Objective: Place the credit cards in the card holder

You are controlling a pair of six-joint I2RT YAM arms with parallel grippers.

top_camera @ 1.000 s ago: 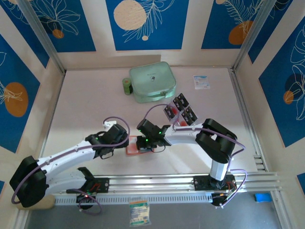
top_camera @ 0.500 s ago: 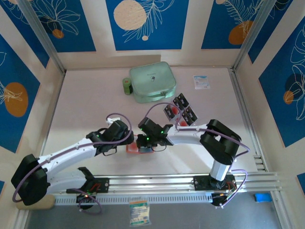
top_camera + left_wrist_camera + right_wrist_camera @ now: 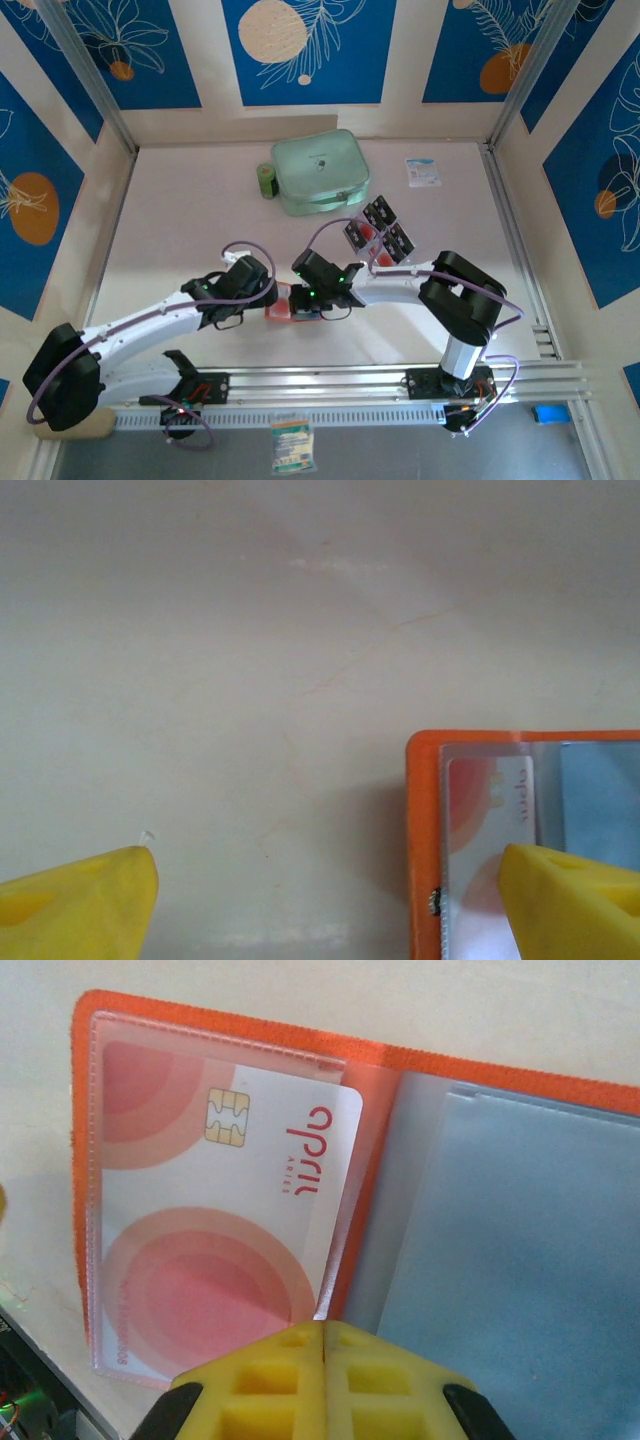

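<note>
Lying open and flat on the bench [image 3: 180, 215], the orange card holder [image 3: 279, 302] sits in the front middle of the overhead view, between the ends of the two arms and partly covered by the right one. The right wrist view shows its two clear pockets side by side: the left pocket holds a white card [image 3: 210, 1230] with pink-red circles and a gold chip, and the right pocket [image 3: 520, 1250] is a greyish sleeve. The right fingers [image 3: 325, 1352] are closed, yellow pads pressed together with nothing between them, and they sit above the holder's fold near its lower edge; whether they touch it cannot be told. The left fingers [image 3: 80, 900] are spread wide and grip nothing. In the left wrist view one fingertip is over bare bench, well to the side of the holder, while the other is above the holder's [image 3: 422, 810] pocket, beside the card [image 3: 490, 800] in it. Farther back and to the right, just behind the right arm, the other credit cards [image 3: 378, 228], black with white markings and red areas, stand tilted in a clear rack, apart from the holder. A mint-green zip case [image 3: 320, 172] lies toward the back of the bench with a small green roll [image 3: 266, 180] just beside it, and a white-and-blue packet [image 3: 422, 172] lies to its right.
</note>
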